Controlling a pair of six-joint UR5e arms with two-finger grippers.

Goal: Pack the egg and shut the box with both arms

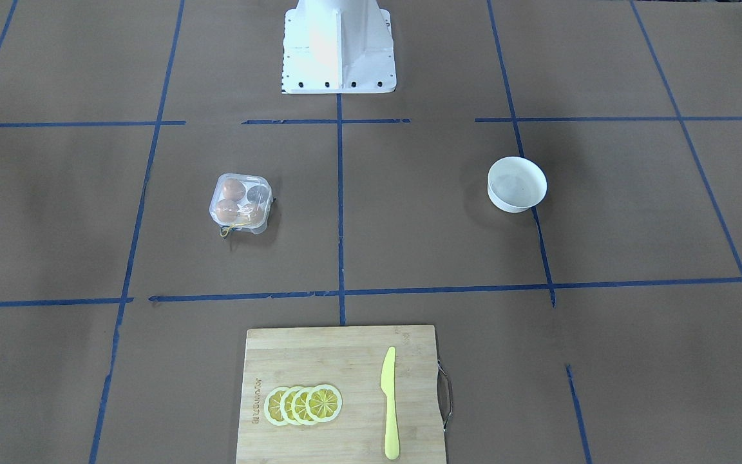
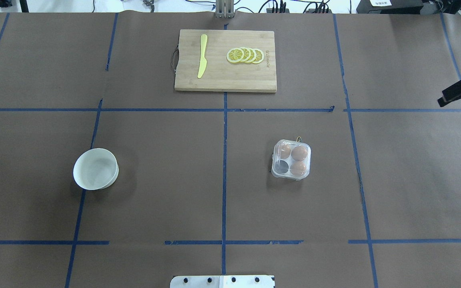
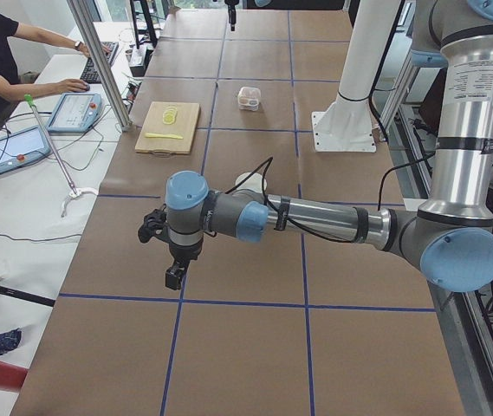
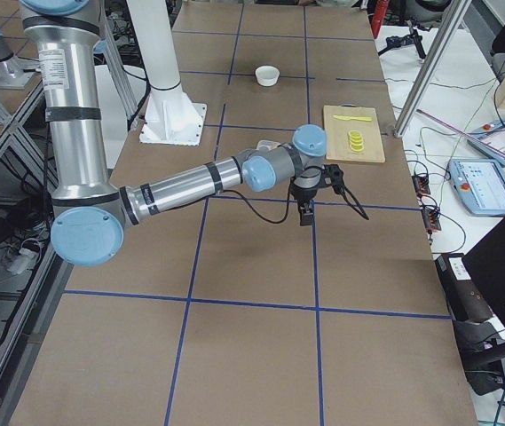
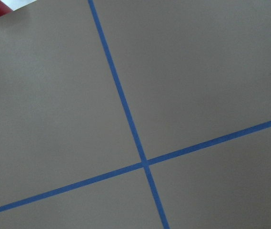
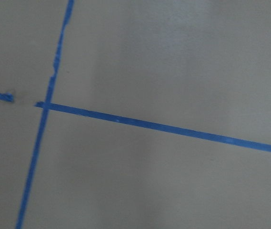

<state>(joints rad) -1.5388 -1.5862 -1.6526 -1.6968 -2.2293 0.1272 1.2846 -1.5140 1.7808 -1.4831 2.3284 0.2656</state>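
Box with three eggs sits right of centre on the tabletop — nearer my right gripper, which hangs well off to its right. How far that or my left gripper is open — I cannot tell.

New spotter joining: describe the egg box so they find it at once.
From the cutting board at the overhead view's far edge, come nearer and right. The box is clear plastic with three brown eggs inside; the bowl, far left, is white and empty.
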